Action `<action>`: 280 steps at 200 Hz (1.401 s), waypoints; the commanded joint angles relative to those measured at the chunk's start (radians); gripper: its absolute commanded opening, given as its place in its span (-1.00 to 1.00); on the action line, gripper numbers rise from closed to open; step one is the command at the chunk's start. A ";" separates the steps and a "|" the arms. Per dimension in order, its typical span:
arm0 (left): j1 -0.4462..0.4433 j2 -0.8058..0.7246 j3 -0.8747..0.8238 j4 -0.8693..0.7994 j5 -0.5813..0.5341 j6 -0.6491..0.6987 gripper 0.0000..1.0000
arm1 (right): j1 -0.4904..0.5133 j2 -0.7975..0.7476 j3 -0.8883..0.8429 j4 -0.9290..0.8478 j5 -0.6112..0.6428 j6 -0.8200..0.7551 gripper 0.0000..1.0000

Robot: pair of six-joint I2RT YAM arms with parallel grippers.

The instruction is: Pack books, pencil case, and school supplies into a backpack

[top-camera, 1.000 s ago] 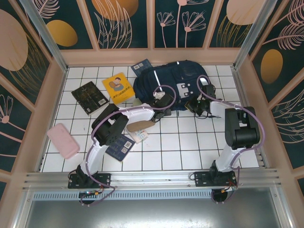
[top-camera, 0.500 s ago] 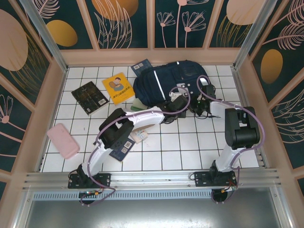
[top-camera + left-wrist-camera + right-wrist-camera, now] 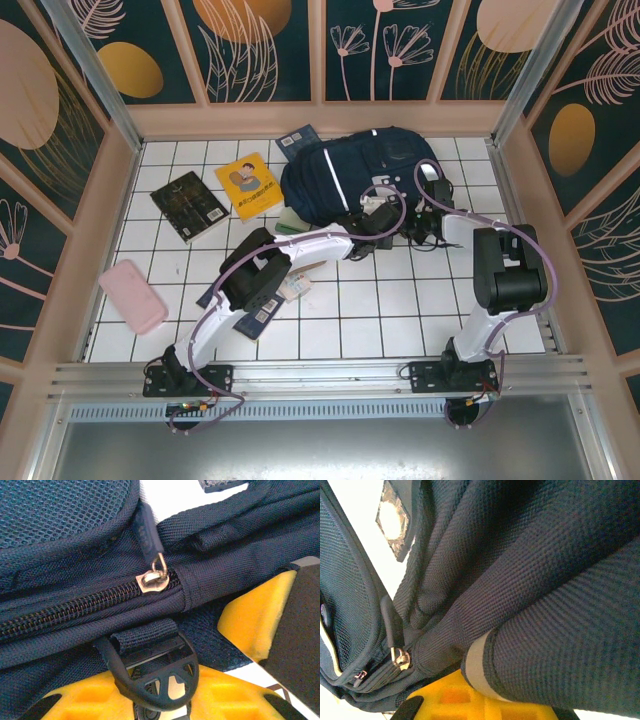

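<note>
White-tiled desk (image 3: 390, 310), boxed in by a pink frame and dark floral panels.

Top view: the backpack (image 3: 375, 170) is seen at the far centre, its back edge close to the rear wall. A navy book (image 3: 298, 138) is wedged at its far left corner. The yellow book (image 3: 248, 185) and the black book (image 3: 188, 205) are noted to its left, apart from each other. A second navy book (image 3: 255, 310) is partly covered by the left arm, and a pink pencil case (image 3: 132, 296) lies near the left wall. Bare tiles are left between backpack and arm bases, centre and right. The left hand (image 3: 378, 216) and the right hand (image 3: 420, 222) are both set against the backpack's near edge.

Left wrist: yellow fingers (image 3: 240, 700) are seen part way apart, with navy fabric and a black buckle (image 3: 150, 680) lying between them; a grip cannot be confirmed. A gold zip slider (image 3: 151, 578) sits just above.

Right wrist: the right hand is closed. Fabric with a grey stripe (image 3: 475, 667) is draped over its finger (image 3: 465, 700); a pinch cannot be told.
</note>
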 commanded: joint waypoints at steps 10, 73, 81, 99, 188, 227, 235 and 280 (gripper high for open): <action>0.002 -0.052 -0.064 -0.029 -0.037 0.006 -0.36 | 0.003 -0.006 -0.001 0.011 -0.019 0.000 -1.00; -0.002 -0.073 -0.123 -0.010 -0.002 -0.024 -0.36 | 0.003 -0.005 0.000 0.015 -0.022 0.005 -1.00; -0.002 -0.060 -0.110 -0.011 0.006 -0.021 -0.35 | 0.004 -0.006 -0.002 0.015 -0.022 0.005 -1.00; -0.001 -0.027 -0.073 -0.017 0.012 -0.016 -0.34 | 0.003 -0.004 -0.003 0.015 -0.023 0.004 -1.00; -0.001 0.105 0.069 -0.137 0.021 -0.017 -0.36 | 0.009 -0.024 -0.006 0.018 -0.032 0.014 -1.00; -0.002 0.173 0.159 -0.208 0.022 -0.028 -0.80 | 0.014 -0.031 -0.009 0.015 -0.032 0.018 -1.00; -0.001 0.179 0.167 -0.211 0.024 -0.029 -0.96 | 0.014 -0.033 -0.009 0.013 -0.029 0.017 -1.00; -0.002 0.139 0.154 -0.227 -0.026 -0.053 -1.00 | 0.010 -0.050 -0.010 0.003 -0.021 0.014 -1.00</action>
